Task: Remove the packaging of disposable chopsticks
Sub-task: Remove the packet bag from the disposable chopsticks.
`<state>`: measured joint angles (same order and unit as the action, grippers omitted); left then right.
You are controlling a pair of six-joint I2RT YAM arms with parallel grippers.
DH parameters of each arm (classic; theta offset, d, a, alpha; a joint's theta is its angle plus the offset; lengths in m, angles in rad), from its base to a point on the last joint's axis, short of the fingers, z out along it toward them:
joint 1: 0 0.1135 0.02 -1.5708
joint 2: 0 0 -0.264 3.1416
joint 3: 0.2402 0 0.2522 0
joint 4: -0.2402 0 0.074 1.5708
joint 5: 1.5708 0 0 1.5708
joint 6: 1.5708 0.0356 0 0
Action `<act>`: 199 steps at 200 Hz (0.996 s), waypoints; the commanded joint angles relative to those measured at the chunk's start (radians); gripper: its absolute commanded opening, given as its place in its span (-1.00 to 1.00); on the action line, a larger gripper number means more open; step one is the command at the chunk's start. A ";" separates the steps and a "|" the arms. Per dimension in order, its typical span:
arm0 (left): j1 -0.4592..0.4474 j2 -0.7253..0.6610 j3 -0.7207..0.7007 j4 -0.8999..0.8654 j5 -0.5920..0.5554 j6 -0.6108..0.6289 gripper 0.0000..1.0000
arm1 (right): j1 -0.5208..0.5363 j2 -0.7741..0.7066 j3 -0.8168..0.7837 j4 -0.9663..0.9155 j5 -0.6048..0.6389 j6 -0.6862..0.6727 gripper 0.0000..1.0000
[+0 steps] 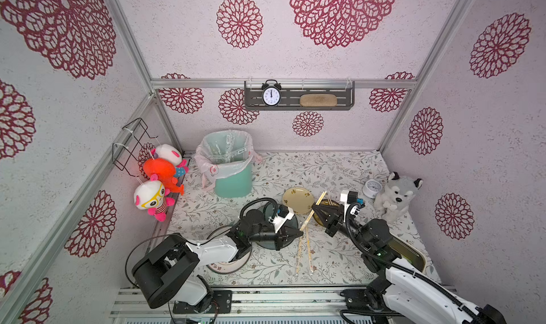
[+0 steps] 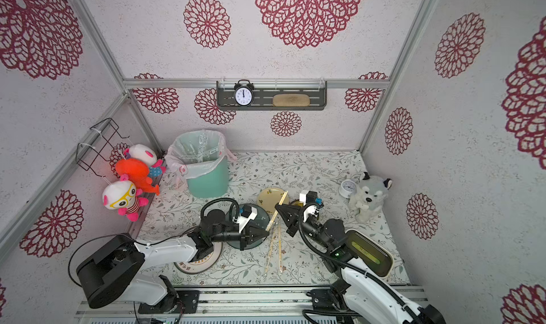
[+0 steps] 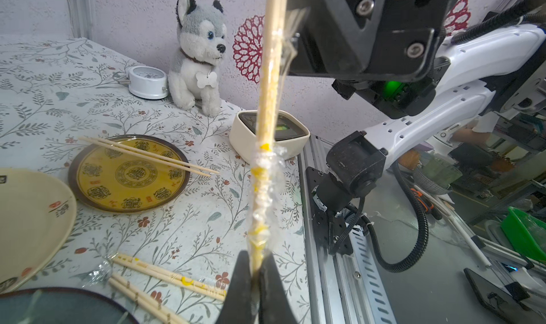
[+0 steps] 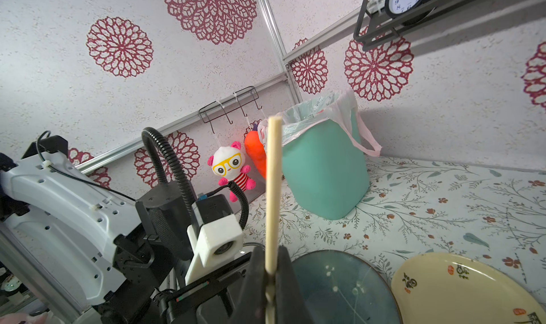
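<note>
At the front of the floral table (image 1: pixel 325 172), two wrapped pairs (image 1: pixel 309 250) of chopsticks lie side by side, each in its own wrapper. Just behind them the left claw (image 1: pixel 301 233) is clamped tight on the sleeve (image 3: pixel 263 195), which is bunched and crinkled around the lower end of a held pair (image 1: pixel 320 198) raised off the table at a slant. Higher up the same sticks, the right claw (image 1: pixel 313 209) is pinched closed on them, and its wrist view shows their bare end poking well past its jaws. A dark plate (image 4: pixel 339 284) sits under the left claw, and a cream plate (image 1: pixel 297 200) lies just beyond it. Beside that, a yellow plate (image 3: pixel 130 175) carries a bare pair (image 3: pixel 147 155) laid across its rim. Farther back, toward the left wall, a green bin (image 1: pixel 233 180) with a pinkish liner holds clear crinkled wrappers (image 1: pixel 227 148). A toy husky (image 1: pixel 396 195) sits by the right wall, next to a small white clock (image 1: pixel 372 187).
</note>
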<state>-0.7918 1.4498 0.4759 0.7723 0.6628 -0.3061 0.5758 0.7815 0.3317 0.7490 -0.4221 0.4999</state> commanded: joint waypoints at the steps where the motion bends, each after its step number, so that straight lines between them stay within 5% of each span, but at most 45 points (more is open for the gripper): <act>1: 0.020 -0.006 -0.061 -0.086 0.001 0.004 -1.00 | -0.041 -0.042 0.071 0.128 0.053 -0.012 -1.00; 199: 0.012 0.055 0.001 -0.195 0.051 0.034 -1.00 | -0.046 -0.042 0.093 0.176 -0.014 -0.020 -1.00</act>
<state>-0.7845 1.4609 0.5041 0.7307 0.6956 -0.2810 0.5518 0.7879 0.3656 0.7044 -0.4808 0.5125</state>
